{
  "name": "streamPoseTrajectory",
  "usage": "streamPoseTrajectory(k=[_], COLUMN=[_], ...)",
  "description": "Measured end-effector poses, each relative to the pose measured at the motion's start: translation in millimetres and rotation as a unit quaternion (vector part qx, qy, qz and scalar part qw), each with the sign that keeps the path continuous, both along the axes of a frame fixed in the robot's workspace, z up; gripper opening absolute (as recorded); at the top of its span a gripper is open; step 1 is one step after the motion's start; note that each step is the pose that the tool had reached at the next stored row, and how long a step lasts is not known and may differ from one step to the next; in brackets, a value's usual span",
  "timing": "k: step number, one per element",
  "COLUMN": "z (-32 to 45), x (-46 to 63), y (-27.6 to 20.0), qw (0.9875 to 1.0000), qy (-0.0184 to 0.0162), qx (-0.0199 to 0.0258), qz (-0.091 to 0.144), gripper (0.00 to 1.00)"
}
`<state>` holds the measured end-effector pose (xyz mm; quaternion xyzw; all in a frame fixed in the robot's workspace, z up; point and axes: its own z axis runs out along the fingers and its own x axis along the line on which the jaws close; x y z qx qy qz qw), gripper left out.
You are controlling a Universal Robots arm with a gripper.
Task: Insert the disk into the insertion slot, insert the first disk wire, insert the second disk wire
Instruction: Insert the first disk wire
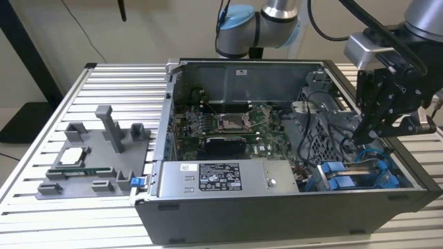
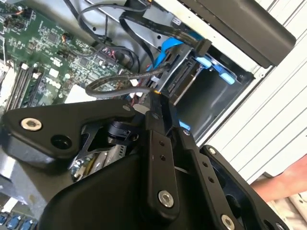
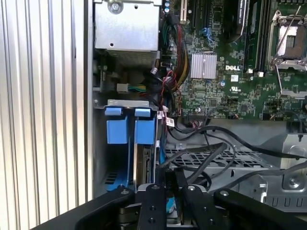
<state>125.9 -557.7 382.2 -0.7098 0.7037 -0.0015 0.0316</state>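
Observation:
The disk (image 3: 144, 165) sits on edge in the insertion slot (image 3: 100, 158) of the grey drive cage, its blue carrier tabs (image 3: 144, 130) standing up beside a second blue tab. In the exterior view the blue carriers (image 1: 349, 179) show at the case's near right corner. My gripper (image 1: 361, 139) hangs just above them. Its fingers stand close together in both wrist views, the gripper (image 3: 170, 184) shut on the end of a black disk wire (image 2: 120, 79) right over the disk's edge (image 2: 184, 76). Seen from the second wrist, the gripper (image 2: 156, 96) tip is still above the connector area.
The open case (image 1: 277, 212) lies on a slatted metal table (image 1: 41, 207). The motherboard (image 3: 230, 72) and grey power-supply box (image 1: 221, 176) fill its middle. Loose black cables (image 3: 211, 158) and a blue cable (image 2: 168, 48) cross near the cage. A grey parts fixture (image 1: 97, 155) stands on the exterior view's left. A person's hand (image 2: 283, 184) is outside the case.

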Motion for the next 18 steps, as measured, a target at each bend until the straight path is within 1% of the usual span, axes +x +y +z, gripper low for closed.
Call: streamPoseTrajectory(k=[4,6,7,10,18], z=[-3.4,-5.9,-7.3,-10.2,-10.9], x=[1.7,2.5,3.1,5.2,5.5], y=[-12.9,-17.3,-18.4,-19.3,-19.3], qw=[1.0,1.0,1.0,1.0,1.0], qy=[0.0,0.0,0.0,0.0,0.0], qx=[0.0,0.0,0.0001,0.0,0.0], qz=[0.0,0.0,0.0,-0.001,-0.001], gripper=[0.0,0.0,0.0,0.0,0.0])
